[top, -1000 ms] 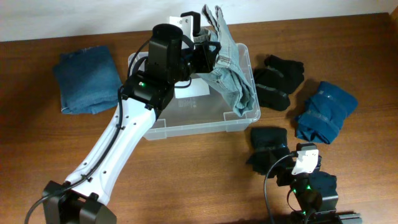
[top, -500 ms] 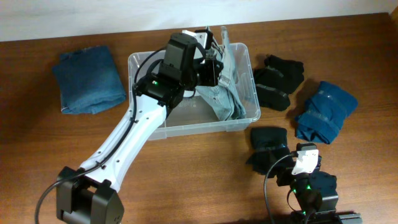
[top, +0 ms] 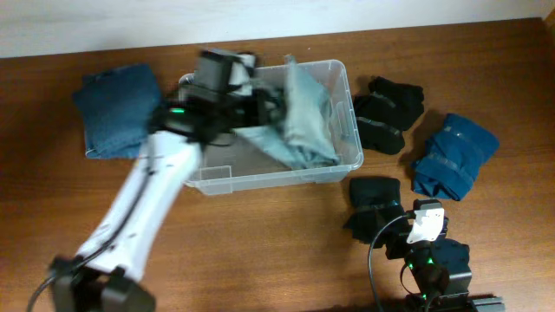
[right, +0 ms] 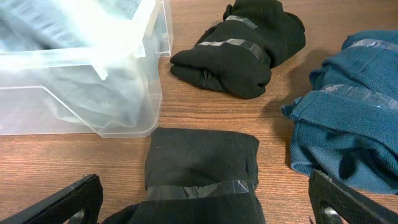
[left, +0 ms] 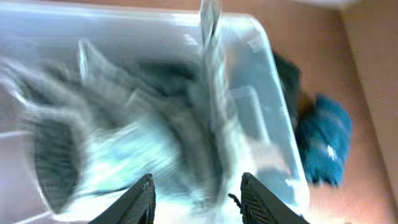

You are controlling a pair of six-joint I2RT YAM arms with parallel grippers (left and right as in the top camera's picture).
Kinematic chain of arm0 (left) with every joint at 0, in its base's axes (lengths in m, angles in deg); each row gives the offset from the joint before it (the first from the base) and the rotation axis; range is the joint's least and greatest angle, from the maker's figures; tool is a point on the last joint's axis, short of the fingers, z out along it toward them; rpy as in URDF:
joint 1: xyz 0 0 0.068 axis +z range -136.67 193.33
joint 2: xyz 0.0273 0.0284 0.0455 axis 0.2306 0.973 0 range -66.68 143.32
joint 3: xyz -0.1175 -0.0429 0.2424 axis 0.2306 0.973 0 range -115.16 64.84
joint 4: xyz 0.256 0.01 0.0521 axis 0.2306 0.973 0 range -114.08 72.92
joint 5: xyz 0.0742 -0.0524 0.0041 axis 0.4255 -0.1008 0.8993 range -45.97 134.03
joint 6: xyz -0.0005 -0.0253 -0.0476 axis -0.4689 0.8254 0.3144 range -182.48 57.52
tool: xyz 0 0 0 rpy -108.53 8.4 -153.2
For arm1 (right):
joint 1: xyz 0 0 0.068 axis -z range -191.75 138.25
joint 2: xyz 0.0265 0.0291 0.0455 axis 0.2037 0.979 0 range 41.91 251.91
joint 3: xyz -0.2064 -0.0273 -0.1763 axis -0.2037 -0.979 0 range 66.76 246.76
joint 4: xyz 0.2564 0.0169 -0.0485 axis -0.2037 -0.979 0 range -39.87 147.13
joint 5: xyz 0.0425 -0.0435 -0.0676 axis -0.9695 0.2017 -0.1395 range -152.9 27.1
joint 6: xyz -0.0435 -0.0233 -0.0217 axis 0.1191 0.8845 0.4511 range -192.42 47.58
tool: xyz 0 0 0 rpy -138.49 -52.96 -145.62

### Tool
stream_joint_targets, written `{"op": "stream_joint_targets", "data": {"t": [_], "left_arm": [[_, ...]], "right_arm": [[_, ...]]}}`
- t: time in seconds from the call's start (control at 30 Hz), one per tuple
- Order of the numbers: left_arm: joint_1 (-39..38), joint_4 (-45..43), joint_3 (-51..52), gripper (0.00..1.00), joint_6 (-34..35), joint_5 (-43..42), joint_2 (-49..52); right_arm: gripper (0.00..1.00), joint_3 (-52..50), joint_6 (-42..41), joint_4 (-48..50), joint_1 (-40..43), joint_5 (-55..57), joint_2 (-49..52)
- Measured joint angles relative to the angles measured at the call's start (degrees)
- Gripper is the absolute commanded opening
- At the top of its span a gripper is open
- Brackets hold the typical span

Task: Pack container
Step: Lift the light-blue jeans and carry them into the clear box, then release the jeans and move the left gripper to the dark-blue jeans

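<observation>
The container [top: 260, 175] is a clear, rectangular plastic bin. It stands upright with an open top near the far edge of the table [top: 286, 251]. Pale denim cloth [top: 303, 121] lies inside.

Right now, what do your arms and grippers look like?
Left arm: white link, black joints, green light, black cable alongside. Right arm: black body, white block, green light, black cable. Left gripper and right gripper: black fingers.

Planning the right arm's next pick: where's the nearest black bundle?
Overhead, the black bundle lies on the robot's right, just outside the container's near right corner, left of the blue garment.
</observation>
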State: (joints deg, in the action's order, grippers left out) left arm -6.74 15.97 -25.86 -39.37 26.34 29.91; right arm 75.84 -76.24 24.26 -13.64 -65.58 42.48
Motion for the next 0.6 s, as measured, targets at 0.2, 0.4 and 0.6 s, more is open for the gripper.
{"op": "stream_joint_targets", "data": {"t": [0.2,0.4,0.6], "left_arm": [[11.7,8.7,-0.5,0.52,-0.8,-0.2,-6.4],[23.5,12.1,-0.7,0.70,-3.7,0.2,-7.9],[34.5,12.4,-0.7,0.83,-5.7,0.4,-7.5]], "right_arm": [[0.98,0.0,0.0,0.0,0.0,0.0,0.0],[0.98,0.0,0.0,0.0,0.0,0.0,0.0],[0.98,0.0,0.0,0.0,0.0,0.0,0.0]]}}
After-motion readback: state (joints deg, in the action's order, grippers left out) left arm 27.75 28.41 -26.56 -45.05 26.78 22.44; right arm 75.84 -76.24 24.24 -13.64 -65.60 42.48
